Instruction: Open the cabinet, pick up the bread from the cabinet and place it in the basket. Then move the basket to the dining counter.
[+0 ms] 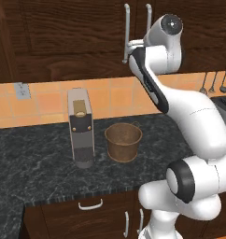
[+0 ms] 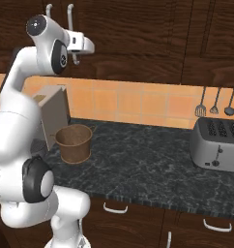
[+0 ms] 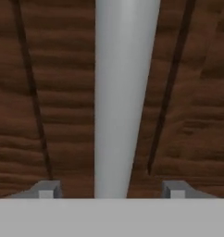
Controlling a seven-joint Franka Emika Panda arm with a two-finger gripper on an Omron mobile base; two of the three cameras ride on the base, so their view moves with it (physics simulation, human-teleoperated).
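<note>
Cabinet [image 1: 63,37]: doors closed; bread presumably inside, unseen. Right bar handle [image 3: 123,97]: long axis vertical, dead ahead of the gripper [image 3: 111,190], running up between its two fingertips [image 3: 45,190]. Gripper: jaws parted, one either side of the bar, gaps visible both sides, not clamped. Basket [image 1: 123,141]: on the bench, well below the gripper.
</note>
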